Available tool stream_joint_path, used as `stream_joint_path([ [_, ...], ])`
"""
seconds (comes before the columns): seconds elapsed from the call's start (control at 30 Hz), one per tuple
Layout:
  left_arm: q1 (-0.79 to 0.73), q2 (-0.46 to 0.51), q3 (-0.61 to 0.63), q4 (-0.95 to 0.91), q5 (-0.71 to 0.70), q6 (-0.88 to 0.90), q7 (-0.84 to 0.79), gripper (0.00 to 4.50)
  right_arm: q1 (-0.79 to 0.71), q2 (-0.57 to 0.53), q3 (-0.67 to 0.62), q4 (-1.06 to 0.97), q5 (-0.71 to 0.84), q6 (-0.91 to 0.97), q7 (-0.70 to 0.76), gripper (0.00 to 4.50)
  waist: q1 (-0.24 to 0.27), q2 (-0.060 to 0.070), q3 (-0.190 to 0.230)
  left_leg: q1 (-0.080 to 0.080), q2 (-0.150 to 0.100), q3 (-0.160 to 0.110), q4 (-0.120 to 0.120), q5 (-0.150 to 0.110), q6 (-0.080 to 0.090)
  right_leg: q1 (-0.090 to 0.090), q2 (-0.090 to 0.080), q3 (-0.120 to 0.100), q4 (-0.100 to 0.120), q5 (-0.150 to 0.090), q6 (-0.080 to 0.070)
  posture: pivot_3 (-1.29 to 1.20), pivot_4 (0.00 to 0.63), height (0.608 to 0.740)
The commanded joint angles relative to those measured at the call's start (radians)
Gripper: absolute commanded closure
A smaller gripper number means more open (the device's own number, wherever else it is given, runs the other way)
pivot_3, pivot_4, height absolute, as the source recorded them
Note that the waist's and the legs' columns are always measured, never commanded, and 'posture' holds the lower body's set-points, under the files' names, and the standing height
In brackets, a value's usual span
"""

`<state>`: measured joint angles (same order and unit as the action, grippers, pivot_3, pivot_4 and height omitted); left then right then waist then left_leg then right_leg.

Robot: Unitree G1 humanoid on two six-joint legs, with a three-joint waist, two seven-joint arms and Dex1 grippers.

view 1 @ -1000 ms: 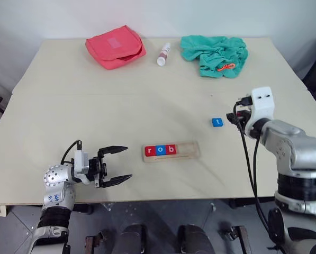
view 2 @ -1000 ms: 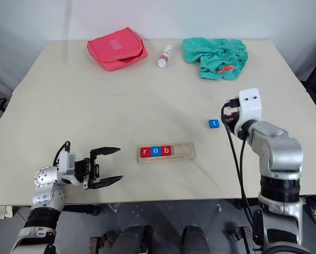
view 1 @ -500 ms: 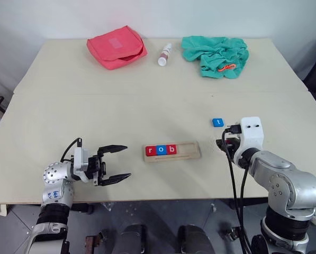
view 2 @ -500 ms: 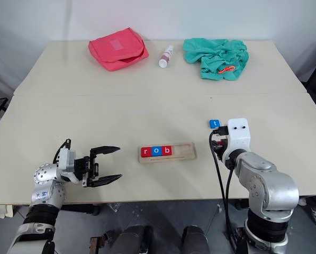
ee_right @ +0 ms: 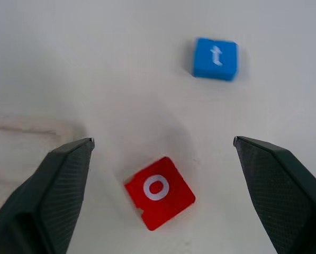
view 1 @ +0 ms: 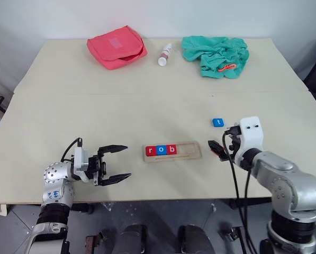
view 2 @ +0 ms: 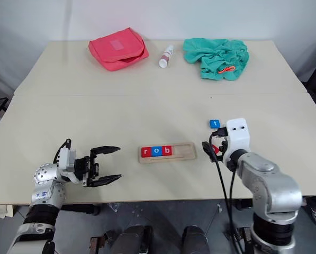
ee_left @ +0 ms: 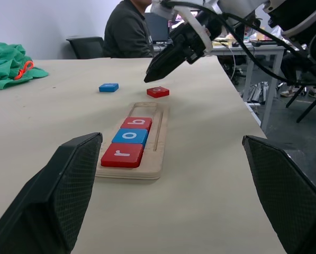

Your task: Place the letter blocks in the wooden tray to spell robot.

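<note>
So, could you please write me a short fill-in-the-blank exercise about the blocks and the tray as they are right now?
1. The wooden tray holds ____ letter blocks, reading r, o, b.
2. The loose red block on the table shows the letter ____.
3. The blue block lying outside the tray shows the letter ____.
4. The right gripper hangs over the red block with its jaws ____.

Missing words: three; o; t; open

The wooden tray (ee_left: 155, 138) holds blocks r (ee_left: 122, 154), o (ee_left: 130, 136), b (ee_left: 137, 123); beyond it lie two loose blocks.
</note>
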<state>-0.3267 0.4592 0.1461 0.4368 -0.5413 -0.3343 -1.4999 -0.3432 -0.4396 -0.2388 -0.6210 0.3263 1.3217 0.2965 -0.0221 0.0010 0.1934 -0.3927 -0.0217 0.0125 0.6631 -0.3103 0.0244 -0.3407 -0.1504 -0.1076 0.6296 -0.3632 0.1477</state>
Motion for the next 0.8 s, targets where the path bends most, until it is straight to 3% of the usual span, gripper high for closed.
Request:
stream_joint_path([
  [0.03,0.003,-0.003,0.003,-0.018,-0.010,-0.012,-0.020,0.00,0.002,-0.141,0.007,0.033,0.044,-0.097,0.141,0.03,0.001,0.000,0.000,0.000,0.000,0.000,0.000,0.000,0.000,0.000,0.000,0.000,0.000,0.000,0.000,0.00,0.150,0.740],
  [0.2,0.001,-0.018,0.001,-0.010,-0.004,-0.025,-0.012,0.00,0.033,-0.416,0.107,0.204,0.028,-0.338,0.417,0.03,0.002,0.000,0.000,0.000,0.000,0.001,0.000,0.000,0.000,0.001,0.000,0.000,-0.002,0.000,0.000,0.00,0.150,0.740],
  [0.3,0.003,-0.023,0.001,-0.013,-0.003,-0.028,-0.008,0.00,0.030,-0.493,0.165,0.300,0.010,-0.445,0.509,0.03,0.003,0.000,0.000,0.000,0.001,0.002,0.000,0.000,0.000,0.001,0.000,0.000,-0.002,0.000,0.000,0.00,0.150,0.740],
  [0.5,0.019,-0.023,0.008,-0.028,-0.007,-0.032,-0.002,0.00,-0.042,-0.513,0.240,0.418,-0.011,-0.532,0.591,0.03,0.003,0.000,0.000,0.000,0.001,0.003,0.001,0.000,0.000,0.001,0.000,-0.001,-0.002,0.000,0.000,0.00,0.150,0.740],
  [0.8,0.083,-0.009,0.025,-0.092,-0.014,-0.030,0.028,0.00,-0.104,-0.458,0.335,0.508,-0.058,-0.573,0.604,0.03,0.012,0.000,0.000,0.000,0.001,0.002,0.002,0.000,0.000,0.001,0.000,-0.001,-0.002,0.000,0.000,0.00,0.150,0.740],
])
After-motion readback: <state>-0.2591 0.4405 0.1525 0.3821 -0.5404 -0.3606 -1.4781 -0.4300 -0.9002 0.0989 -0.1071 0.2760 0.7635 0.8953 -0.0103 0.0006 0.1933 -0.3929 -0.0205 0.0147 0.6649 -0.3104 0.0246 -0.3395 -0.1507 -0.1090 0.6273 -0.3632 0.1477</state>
